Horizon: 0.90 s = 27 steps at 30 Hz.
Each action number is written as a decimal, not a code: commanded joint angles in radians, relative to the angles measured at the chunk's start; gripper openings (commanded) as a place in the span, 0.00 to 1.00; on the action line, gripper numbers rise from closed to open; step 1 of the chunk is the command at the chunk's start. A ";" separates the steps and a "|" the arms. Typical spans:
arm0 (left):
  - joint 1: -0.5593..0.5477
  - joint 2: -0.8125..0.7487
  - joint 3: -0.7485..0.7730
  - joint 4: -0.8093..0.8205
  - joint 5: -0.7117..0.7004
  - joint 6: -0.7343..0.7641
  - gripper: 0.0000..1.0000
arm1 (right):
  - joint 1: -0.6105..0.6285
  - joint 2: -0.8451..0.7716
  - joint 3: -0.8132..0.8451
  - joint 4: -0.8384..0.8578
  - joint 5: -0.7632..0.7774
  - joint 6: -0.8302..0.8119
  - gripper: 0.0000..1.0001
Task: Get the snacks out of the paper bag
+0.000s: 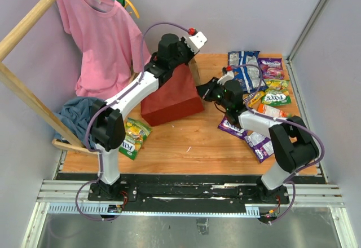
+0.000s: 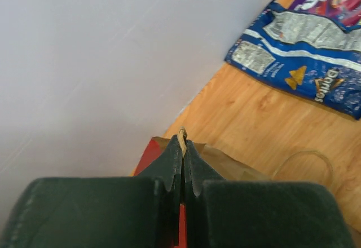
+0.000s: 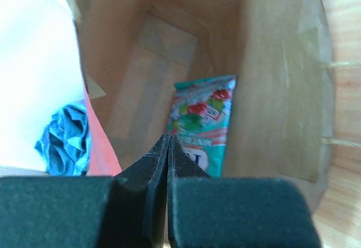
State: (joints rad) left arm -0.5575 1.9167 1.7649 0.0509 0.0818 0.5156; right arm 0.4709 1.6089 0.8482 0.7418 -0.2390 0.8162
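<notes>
The red paper bag (image 1: pixel 172 98) lies on its side on the wooden table, mouth towards the right. My left gripper (image 2: pixel 182 142) is shut on the bag's brown rim (image 2: pixel 237 168) at its far top edge. My right gripper (image 3: pixel 168 138) is shut with nothing between its fingers, at the mouth (image 1: pixel 206 90) and pointing into the brown inside (image 3: pixel 271 90). One teal snack packet (image 3: pixel 206 123) lies deep in the bag, just beyond the right fingertips. Other snacks lie outside on the right: a blue-white bag (image 1: pixel 245 70) (image 2: pixel 304 56), a purple one (image 1: pixel 272 67), a green one (image 1: pixel 276 98).
A yellow-green packet (image 1: pixel 134 135) lies left of the bag near the left arm. A pink shirt (image 1: pixel 104 39) hangs on a wooden rack at the back left, with a blue cloth heap (image 1: pixel 76 115) (image 3: pixel 62 135) below it. Grey walls close in the table.
</notes>
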 commanded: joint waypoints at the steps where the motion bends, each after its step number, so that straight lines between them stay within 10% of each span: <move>1: 0.005 0.073 0.109 -0.057 0.160 -0.017 0.01 | 0.008 0.041 -0.003 -0.057 0.004 0.021 0.01; 16: -0.043 0.226 0.386 -0.287 0.412 0.025 0.00 | 0.244 0.020 -0.022 0.013 0.177 0.035 0.01; 27: -0.043 -0.208 -0.115 -0.226 0.335 0.000 0.00 | 0.402 0.190 0.115 0.062 0.269 -0.041 0.06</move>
State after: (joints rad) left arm -0.5991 1.9011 1.7985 -0.2996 0.4908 0.5346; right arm 0.8333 1.7634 0.9146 0.7486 -0.0261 0.8310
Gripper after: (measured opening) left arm 0.011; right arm 0.012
